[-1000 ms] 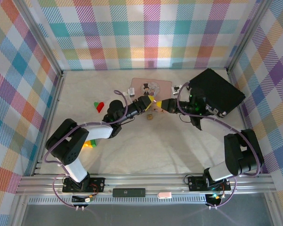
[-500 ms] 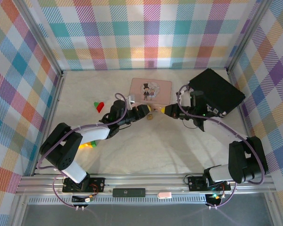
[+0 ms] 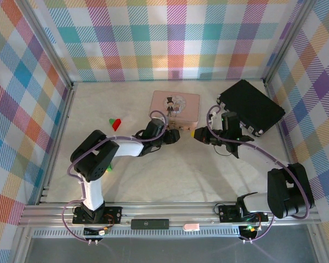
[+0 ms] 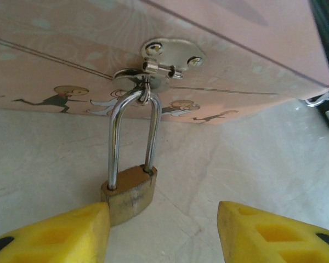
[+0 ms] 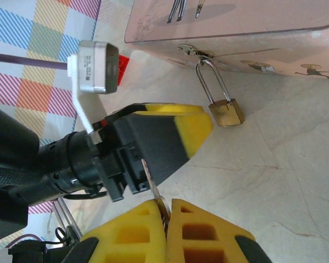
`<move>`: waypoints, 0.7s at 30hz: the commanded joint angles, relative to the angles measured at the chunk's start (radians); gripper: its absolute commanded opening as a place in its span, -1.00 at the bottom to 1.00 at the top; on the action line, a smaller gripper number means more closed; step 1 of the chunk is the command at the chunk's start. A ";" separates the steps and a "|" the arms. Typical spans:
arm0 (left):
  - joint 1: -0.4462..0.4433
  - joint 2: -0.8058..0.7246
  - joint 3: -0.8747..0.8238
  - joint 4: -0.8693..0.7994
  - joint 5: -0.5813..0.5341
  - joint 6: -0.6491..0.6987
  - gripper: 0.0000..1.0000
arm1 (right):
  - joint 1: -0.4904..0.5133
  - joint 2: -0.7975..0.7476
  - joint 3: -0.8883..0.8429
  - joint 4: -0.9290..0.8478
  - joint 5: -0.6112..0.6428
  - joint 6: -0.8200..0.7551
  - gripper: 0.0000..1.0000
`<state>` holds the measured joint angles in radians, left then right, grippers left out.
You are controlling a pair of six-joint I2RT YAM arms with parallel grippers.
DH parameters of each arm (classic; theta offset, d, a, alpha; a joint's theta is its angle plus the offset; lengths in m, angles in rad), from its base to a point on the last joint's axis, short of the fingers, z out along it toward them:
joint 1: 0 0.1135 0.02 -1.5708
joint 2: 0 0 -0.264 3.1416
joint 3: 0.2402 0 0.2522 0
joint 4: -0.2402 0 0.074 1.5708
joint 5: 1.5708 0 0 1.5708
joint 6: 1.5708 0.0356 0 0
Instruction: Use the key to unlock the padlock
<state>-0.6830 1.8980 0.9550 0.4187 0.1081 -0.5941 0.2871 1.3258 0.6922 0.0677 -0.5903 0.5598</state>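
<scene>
The small brass padlock [image 4: 129, 193] hangs by its silvery shackle [image 4: 114, 137] from the clasp [image 4: 164, 57] on the front of the pink picture-lid box [image 3: 175, 105], its body resting on the table. My left gripper [image 4: 162, 222] is open, with its left yellow finger [image 4: 66, 233] close to the padlock's body and the right finger well clear. My right gripper [image 5: 167, 211] is shut on the thin silvery key [image 5: 152, 183], whose blade points toward the left gripper's finger [image 5: 178, 134]. The padlock [image 5: 226, 112] lies beyond that finger. Both grippers, left [image 3: 174, 136] and right [image 3: 196, 133], meet in front of the box.
A black case [image 3: 251, 107] lies at the back right, close behind the right arm. Small red and green blocks [image 3: 115, 124] sit left of the box. Checked walls enclose the table on three sides.
Both grippers have come down toward the table's near side in front of the box. The left arm has reached down, bringing its open fingers to the padlock.
</scene>
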 commanded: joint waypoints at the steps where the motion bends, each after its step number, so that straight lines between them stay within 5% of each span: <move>1: -0.009 0.044 0.039 -0.013 -0.074 0.046 0.08 | -0.005 -0.029 -0.017 0.037 -0.013 -0.018 -1.00; 10: -0.013 0.128 0.082 0.003 -0.081 0.043 0.07 | -0.006 -0.006 -0.029 0.093 -0.031 0.028 -1.00; 21: -0.013 0.165 0.076 0.030 -0.054 0.024 -0.31 | -0.006 -0.023 -0.067 0.136 -0.008 0.067 -1.00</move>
<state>-0.6868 2.0106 1.0267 0.4393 0.0280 -0.5606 0.2871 1.3190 0.6384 0.1696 -0.5976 0.6170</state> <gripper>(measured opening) 0.358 0.056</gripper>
